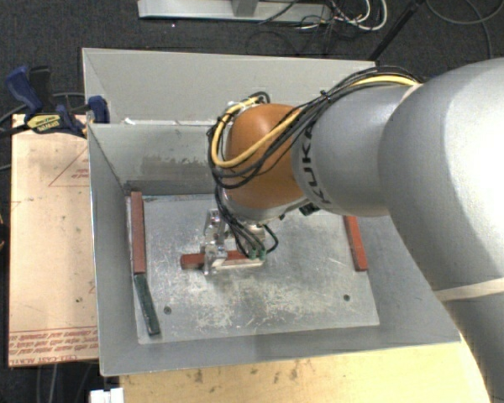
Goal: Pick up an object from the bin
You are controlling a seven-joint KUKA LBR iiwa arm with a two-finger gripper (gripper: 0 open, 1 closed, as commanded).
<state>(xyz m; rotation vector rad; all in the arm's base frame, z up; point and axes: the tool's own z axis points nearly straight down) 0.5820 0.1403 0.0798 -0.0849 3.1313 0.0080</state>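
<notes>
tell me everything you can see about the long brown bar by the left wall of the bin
The bar is a long, thin, straight strip, reddish brown, maybe wood or plastic. It lies flat on the floor of the bin, lengthwise along the foot of the left wall, its far end near the back corner. Its near end meets a dark green stick; whether they touch is unclear. The gripper is apart from it, at mid-bin.

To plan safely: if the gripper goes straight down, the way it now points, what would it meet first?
Probably the small red-brown block in the middle of the bin, at the left side of the gripper. Depth is unclear, so it may already touch it, or reach the bare floor beside it.
</notes>
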